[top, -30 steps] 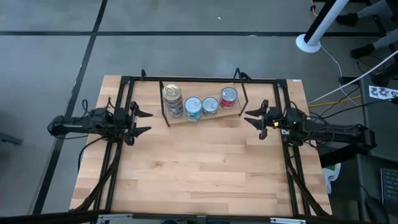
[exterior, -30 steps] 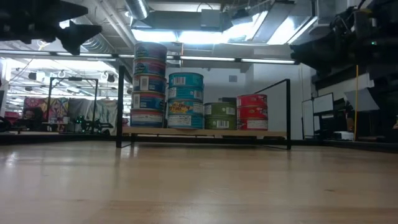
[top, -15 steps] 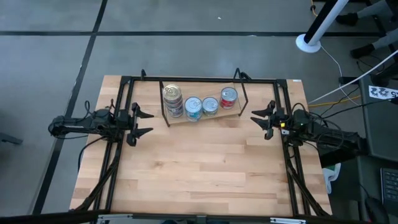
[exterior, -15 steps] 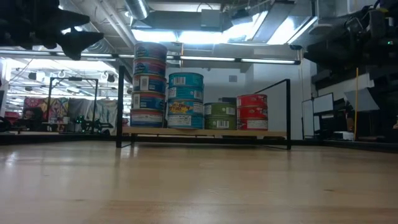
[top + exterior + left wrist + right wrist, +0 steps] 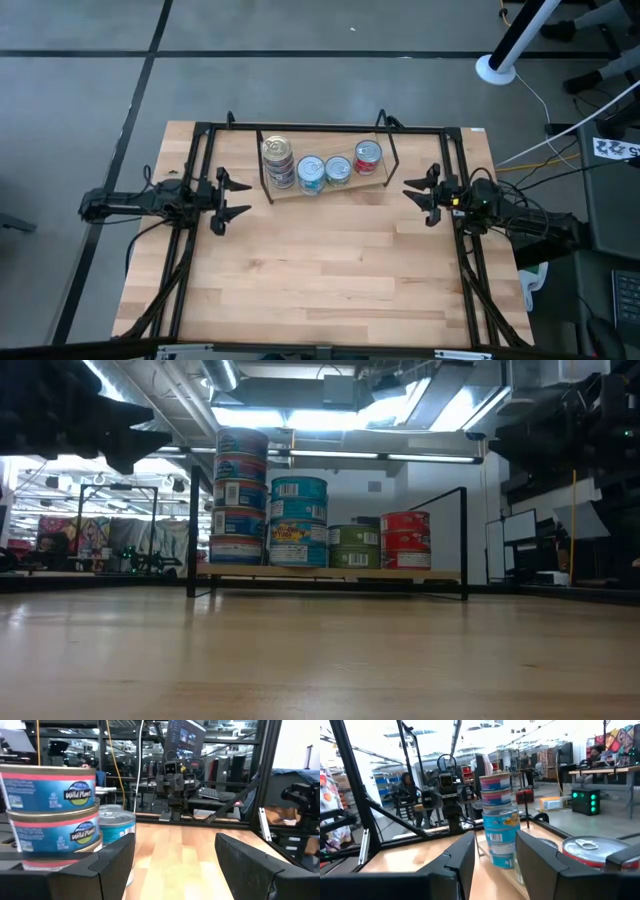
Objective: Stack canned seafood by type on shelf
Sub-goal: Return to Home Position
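Grey floor (image 5: 80, 90) with dark seam lines. White pole base (image 5: 494, 68) far right, cables (image 5: 545, 105) trailing off it. Bright ceiling lights (image 5: 300, 418) and ducting (image 5: 180, 390) overhead. Monitor (image 5: 186, 735) far back, colourful posters (image 5: 60, 532) far left.

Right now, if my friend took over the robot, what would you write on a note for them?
Left gripper: open, empty, at the table's left side.
Right gripper: open, empty, at the table's right side.
Tins: every one in view is on the shelf, in four stacks: tallest stack, blue-labelled stack, green-labelled stack, red-labelled stack.
Done: stacking looks finished.
Left: probably only parking both arms.
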You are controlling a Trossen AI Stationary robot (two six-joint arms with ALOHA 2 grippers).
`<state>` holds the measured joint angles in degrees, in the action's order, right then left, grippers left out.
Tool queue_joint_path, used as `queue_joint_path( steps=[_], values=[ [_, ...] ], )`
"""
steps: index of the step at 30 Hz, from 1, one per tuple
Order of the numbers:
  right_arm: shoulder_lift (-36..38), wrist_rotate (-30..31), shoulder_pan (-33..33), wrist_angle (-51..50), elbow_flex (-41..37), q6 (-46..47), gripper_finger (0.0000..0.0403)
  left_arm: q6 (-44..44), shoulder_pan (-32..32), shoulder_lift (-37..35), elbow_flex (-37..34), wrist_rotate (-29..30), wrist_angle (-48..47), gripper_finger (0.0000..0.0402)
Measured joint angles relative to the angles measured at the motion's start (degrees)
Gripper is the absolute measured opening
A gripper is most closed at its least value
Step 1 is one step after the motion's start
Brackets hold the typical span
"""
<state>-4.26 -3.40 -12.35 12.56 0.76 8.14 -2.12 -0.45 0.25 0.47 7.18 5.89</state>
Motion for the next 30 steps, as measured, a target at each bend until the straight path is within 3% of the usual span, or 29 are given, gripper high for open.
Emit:
queue_joint_path(
  steps=[7,15,30],
  values=[
    [0.0,1.2,0.0,-1.2,-0.1,0.5,0.0140,-0.8,1.0,0.0,0.0,0.0,-1.8,0.0272],
    [-0.1,13.4,0.0,-9.7,-0.1,-1.0,0.0140,0.0,1.0,0.0,0.0,0.0,-4.3,0.0272],
    [-1.3,13.3,0.0,-9.6,-0.2,-1.4,0.0140,3.8,1.0,0.4,0.0,-0.1,-4.2,0.0272]
  ],
)
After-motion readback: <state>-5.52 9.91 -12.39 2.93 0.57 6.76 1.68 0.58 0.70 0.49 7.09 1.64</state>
